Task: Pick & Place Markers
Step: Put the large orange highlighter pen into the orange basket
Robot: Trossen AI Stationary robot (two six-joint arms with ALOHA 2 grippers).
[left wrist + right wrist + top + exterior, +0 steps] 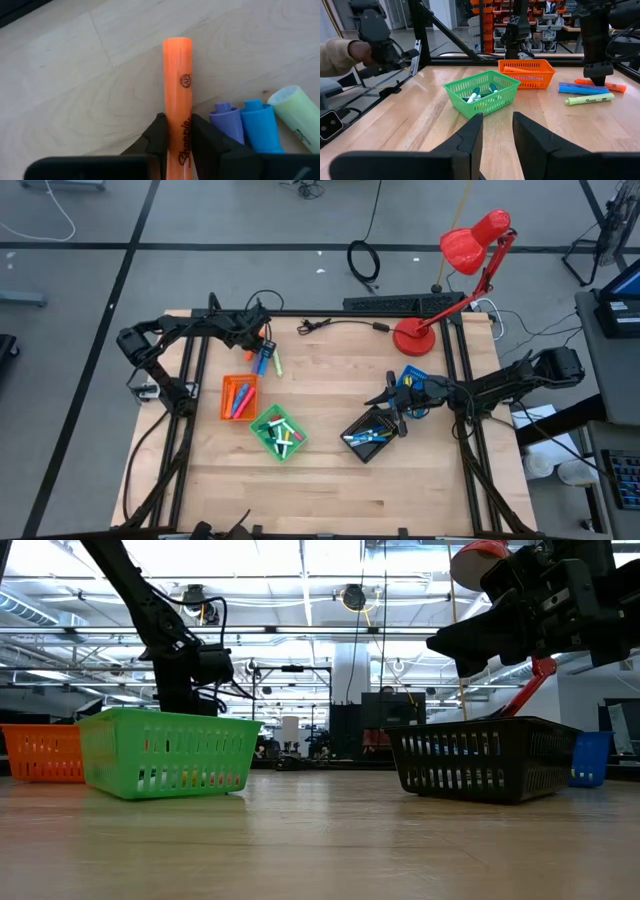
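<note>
An orange marker (178, 75) lies on the wooden table behind the orange tray (238, 397). Beside it are a purple-blue marker (226, 122), a blue marker (260, 125) and a yellow-green marker (292, 107). My left gripper (263, 348) stands over them, pointing steeply down, shut on the orange marker. The green tray (278, 432) and the black tray (372, 435) hold several more markers. My right gripper (496, 127) hovers level above the black tray, open and holding nothing. My left gripper pinches the orange marker's barrel (185, 107) between its two fingers, at about mid-length, where the lettering is. The fingers come from above, steeply down, and lie across the marker. The marker (615, 86) still lies flat on the table.
A blue tray (412, 380) sits behind the black one. A red desk lamp (470, 250) stands at the far right. A thin black cable (340, 325) runs along the far edge. A person's hand and sleeve (340, 55) show beyond the table. Bare wood fills the near half.
</note>
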